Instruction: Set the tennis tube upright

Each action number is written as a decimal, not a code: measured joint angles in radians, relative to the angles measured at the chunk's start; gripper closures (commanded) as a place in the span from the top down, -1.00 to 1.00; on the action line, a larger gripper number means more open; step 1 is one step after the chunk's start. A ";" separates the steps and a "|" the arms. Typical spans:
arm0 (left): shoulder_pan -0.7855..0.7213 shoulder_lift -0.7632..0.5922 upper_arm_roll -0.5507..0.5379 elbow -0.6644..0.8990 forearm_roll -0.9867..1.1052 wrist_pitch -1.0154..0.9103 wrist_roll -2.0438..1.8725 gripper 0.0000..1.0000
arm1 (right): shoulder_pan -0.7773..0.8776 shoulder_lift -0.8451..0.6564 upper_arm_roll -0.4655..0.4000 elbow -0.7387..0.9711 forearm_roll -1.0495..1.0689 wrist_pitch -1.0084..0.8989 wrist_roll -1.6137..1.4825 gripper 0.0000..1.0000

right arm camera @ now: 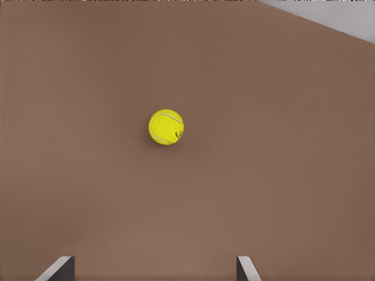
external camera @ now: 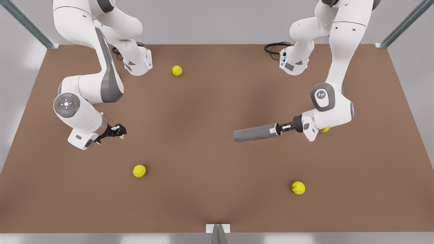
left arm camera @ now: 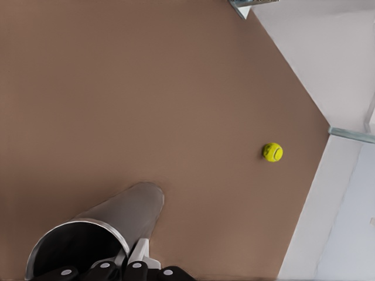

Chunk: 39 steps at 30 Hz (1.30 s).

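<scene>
The tennis tube [external camera: 256, 133] is a grey cylinder held roughly level above the front view's right half of the brown table. My left gripper [external camera: 280, 128] is shut on its silvery rim end. In the left wrist view the tube [left arm camera: 111, 225] points away from the gripper [left arm camera: 135, 266], its open dark mouth close to the camera, with one finger [left arm camera: 138, 253] against the rim. My right gripper [external camera: 120, 130] waits open on the front view's left, low over the table. The right wrist view shows that gripper [right arm camera: 153, 272] with its fingertips [right arm camera: 58, 270] wide apart and nothing between them.
Tennis balls lie scattered: one at the back [external camera: 177, 70], one in front of the right gripper [external camera: 139, 170], one near the front right [external camera: 298, 187], one half hidden under the left arm [external camera: 324, 129]. A ball [left arm camera: 272, 152] lies near the table edge; another ball [right arm camera: 166, 127] lies ahead.
</scene>
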 measured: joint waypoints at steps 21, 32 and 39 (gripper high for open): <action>-0.032 -0.102 -0.120 0.095 0.722 -0.094 -0.534 -0.57 | 0.000 0.005 0.002 -0.003 0.000 0.005 0.001 1.00; -0.115 -0.063 -0.129 0.095 0.895 -0.105 -0.579 -0.57 | -0.001 0.005 0.000 -0.002 0.000 0.003 -0.001 1.00; -0.111 -0.053 -0.129 0.097 0.929 -0.106 -0.579 -0.57 | -0.002 0.007 0.000 -0.002 0.000 0.006 -0.010 1.00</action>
